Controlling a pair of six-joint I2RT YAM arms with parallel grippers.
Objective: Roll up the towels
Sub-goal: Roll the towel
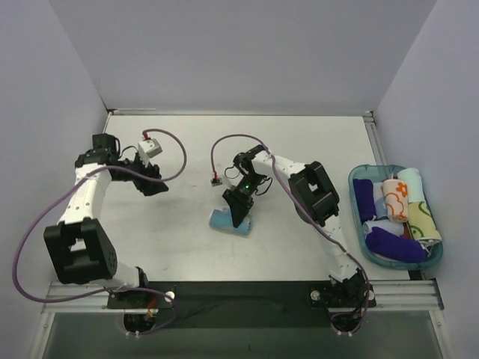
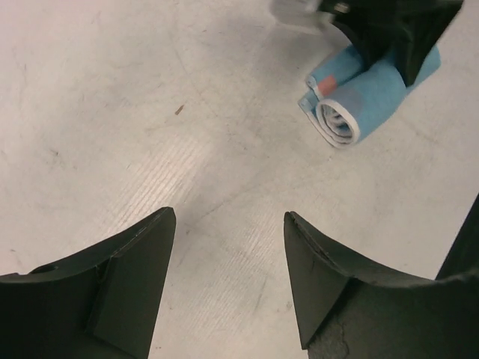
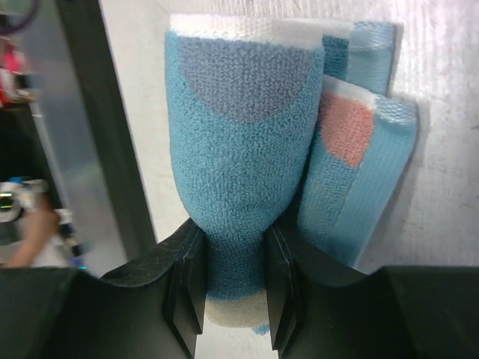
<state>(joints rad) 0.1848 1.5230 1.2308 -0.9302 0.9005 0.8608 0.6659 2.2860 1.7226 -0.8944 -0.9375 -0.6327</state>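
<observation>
Blue towel (image 3: 239, 149) pinched mid-roll.
I clamped the right end effector (image 3: 232, 284) on it against unwinding; left end effector (image 2: 228, 247) stood wide.

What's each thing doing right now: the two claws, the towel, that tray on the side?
Blue towel: mostly rolled, a folded flap beside the roll.
Right claw: shut on the towel's roll.
Left claw: open, holding nothing.
Tray: filled with rolled cloths.

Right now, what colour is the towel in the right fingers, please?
Light blue towel with dots; right wrist view.
</observation>
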